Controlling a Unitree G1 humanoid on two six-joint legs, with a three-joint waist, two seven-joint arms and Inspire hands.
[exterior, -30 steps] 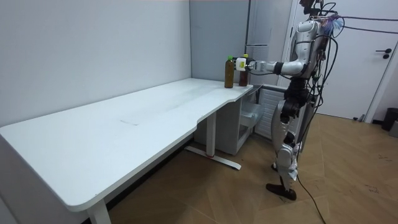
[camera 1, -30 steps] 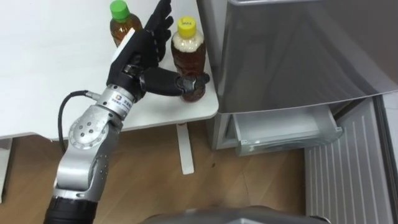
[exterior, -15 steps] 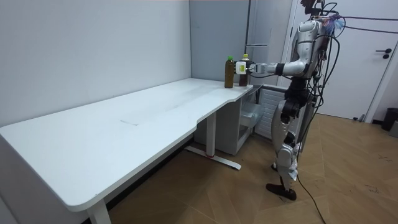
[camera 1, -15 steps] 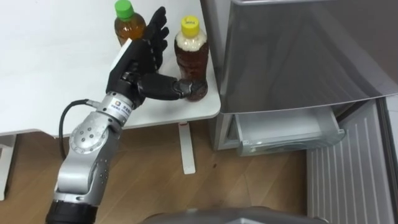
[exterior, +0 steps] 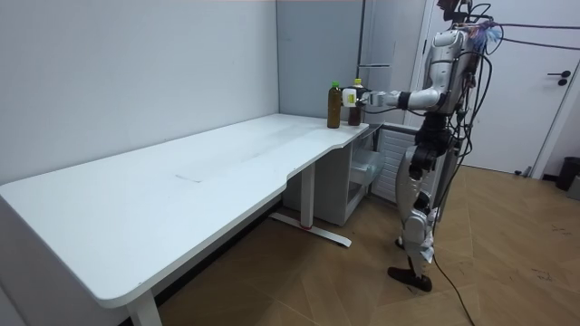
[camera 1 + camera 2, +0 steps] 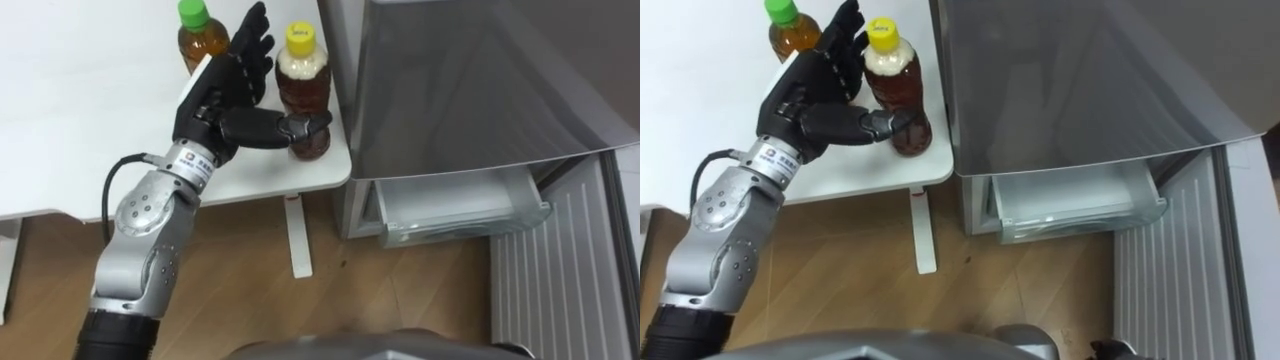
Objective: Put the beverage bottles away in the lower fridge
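A humanoid robot stands at the far corner of a long white table [image 6: 80, 120], beside a grey fridge [image 6: 460, 80], reaching out its left hand [image 6: 215, 100] to a yellow-capped bottle [image 6: 303, 95] of brown tea. The bottle stands upright at the very corner of the table, next to the fridge wall. A green-capped bottle [image 6: 200, 35] stands just to its left, partly behind the hand.

The hand is wide open and grips nothing yet. Its straight fingers [image 6: 250, 45] rise along the left side of the yellow-capped bottle, while the thumb [image 6: 270, 125] stretches across in front and meets the bottle low on its body.

Below the fridge's closed upper door, the lower compartment is open, showing a clear drawer [image 6: 460, 205].

The bottle looks full, so it will likely be fairly heavy for its size and top-heavy if tipped. Its smooth plastic wall may give a little under pressure and could slip through a loose grip. The surest hold appears to be around the middle of the body, below the shoulder, with fingers wrapped behind and thumb opposite. So close to the table's edge, a sideways nudge could send it over. The neighbouring bottle leaves little room for the fingers on that side.
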